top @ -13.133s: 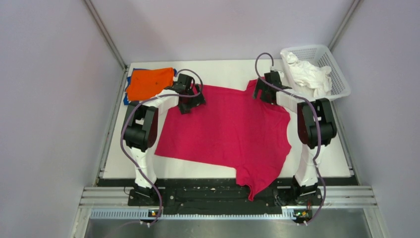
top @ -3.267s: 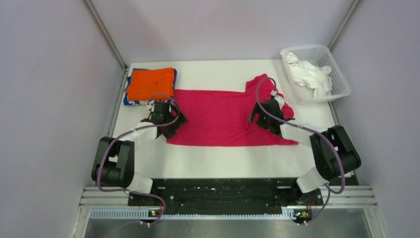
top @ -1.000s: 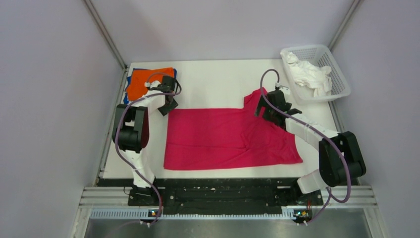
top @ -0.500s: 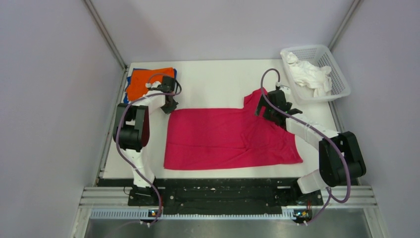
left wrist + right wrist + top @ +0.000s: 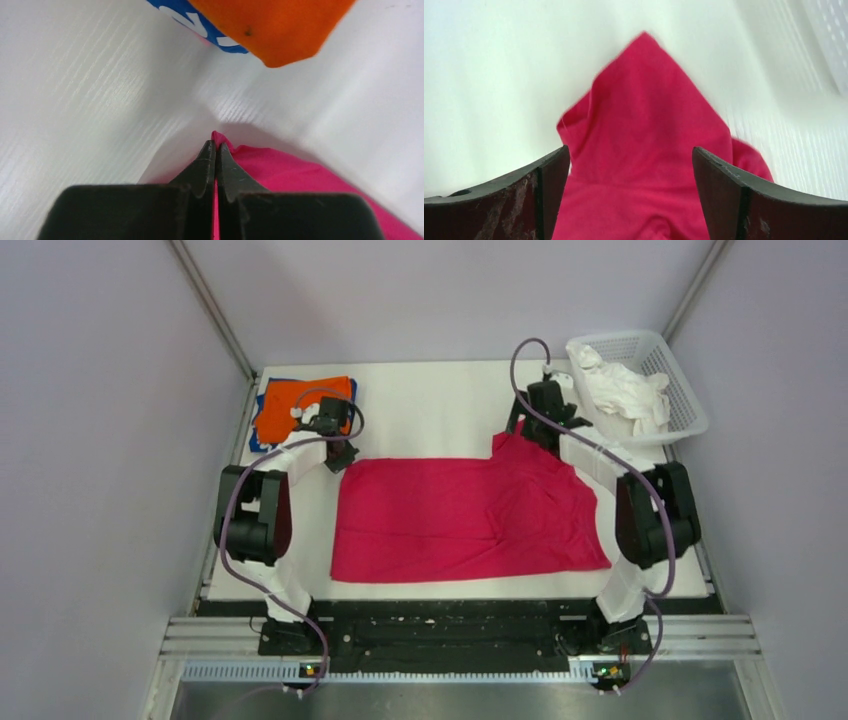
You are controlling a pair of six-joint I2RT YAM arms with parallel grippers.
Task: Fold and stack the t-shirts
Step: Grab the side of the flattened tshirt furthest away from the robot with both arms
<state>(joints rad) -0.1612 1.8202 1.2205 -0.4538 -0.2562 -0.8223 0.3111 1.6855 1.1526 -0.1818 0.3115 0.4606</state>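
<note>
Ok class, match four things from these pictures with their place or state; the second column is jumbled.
Column one:
1. magenta t-shirt
2. orange t-shirt
3. basket
4. left gripper

Column two:
A. far right corner, holds white cloth
B. shut on a magenta corner
C. folded on the blue t-shirt
D. spread across the middle of the table

Pairs: 1-D, 2-C, 3-A, 4-B.

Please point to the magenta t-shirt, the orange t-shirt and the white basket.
magenta t-shirt (image 5: 450, 520): top external view, middle of the cloth.
orange t-shirt (image 5: 280, 405): top external view, its folded top face.
white basket (image 5: 685, 390): top external view, its right wall.
</note>
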